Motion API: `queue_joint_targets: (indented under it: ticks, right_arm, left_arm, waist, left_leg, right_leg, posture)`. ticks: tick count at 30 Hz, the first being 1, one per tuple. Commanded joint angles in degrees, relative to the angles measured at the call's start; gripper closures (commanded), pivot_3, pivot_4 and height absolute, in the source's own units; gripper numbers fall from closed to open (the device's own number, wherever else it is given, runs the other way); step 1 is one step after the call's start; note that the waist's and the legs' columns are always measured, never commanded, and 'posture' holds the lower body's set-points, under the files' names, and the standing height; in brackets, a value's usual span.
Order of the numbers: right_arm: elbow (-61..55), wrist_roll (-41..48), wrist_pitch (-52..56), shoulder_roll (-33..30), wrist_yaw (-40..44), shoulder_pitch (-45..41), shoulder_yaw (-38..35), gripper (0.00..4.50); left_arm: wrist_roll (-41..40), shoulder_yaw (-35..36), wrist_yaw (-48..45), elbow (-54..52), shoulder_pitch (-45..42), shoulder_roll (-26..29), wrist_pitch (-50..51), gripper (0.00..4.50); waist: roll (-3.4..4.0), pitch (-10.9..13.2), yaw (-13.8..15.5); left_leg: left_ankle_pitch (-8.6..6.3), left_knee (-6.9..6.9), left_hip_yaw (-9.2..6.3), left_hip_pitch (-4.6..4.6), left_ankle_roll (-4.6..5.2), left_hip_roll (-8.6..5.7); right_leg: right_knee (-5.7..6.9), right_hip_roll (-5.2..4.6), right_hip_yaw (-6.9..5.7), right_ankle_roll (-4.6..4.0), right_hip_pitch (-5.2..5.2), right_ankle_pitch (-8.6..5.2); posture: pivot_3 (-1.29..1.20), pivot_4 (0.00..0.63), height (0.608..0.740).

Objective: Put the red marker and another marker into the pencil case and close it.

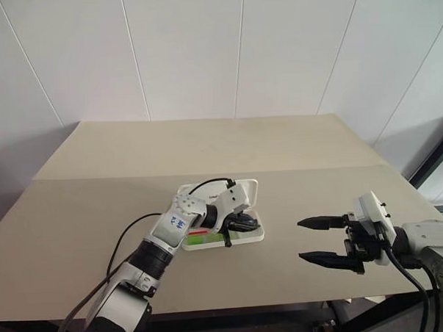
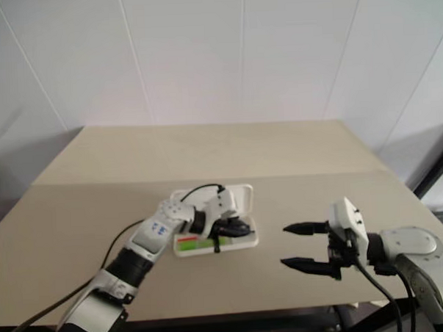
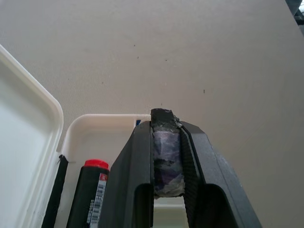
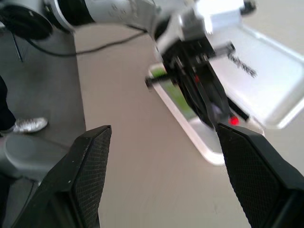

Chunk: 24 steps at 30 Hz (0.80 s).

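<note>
The pencil case (image 1: 248, 237) lay open near the middle of the desk (image 1: 76, 209), its lid (image 1: 244, 188) tipped back toward the desk's far edge. The red marker (image 3: 88, 197) lay in the tray, with another marker (image 1: 204, 240) toward the tray's front left. The left gripper (image 1: 242, 224) sat over the tray. The right gripper (image 1: 313, 241) hung well apart, toward the desk's front right corner.
</note>
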Motion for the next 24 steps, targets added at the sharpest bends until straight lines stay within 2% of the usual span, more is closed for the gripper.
queue_joint_targets:
  ticks: [1, 8, 24]
  right_arm:
    - [1.5, -1.0, -2.3, -1.1, 1.1, -0.7, -1.2, 0.00]
    - [4.9, -2.6, -3.8, -1.2, 1.5, -2.2, -1.4, 0.00]
    - [3.9, -2.5, -3.3, -0.4, -0.8, -2.5, -1.7, 0.00]
  left_arm:
    - [0.4, 0.2, -0.1, -2.7, 0.0, -0.3, 0.3, 4.11]
    - [0.2, -0.2, -0.9, -4.3, 0.8, -0.4, 1.2, 4.11]
    - [2.2, -0.5, 1.0, -1.1, 0.6, -1.9, 0.1, 4.11]
  waist:
    - [0.01, 0.0, 0.0]
    - [0.04, 0.0, 0.0]
    - [0.05, 0.0, 0.0]
  left_leg:
    - [0.00, 0.00, 0.00, 0.00, 0.00, 0.00]
    - [0.00, 0.00, -0.01, 0.00, 0.00, 0.00]
    - [0.00, 0.00, -0.01, 0.00, 0.00, -0.01]
  right_leg:
    - [0.00, 0.00, 0.00, 0.01, 0.00, 0.00]
    - [0.01, 0.00, 0.00, 0.02, 0.00, 0.01]
    - [0.01, -0.01, 0.00, 0.03, 0.00, 0.01]
  posture:
    - [0.00, 0.150, 0.740]
    - [0.00, 0.150, 0.740]
    - [0.00, 0.150, 0.740]
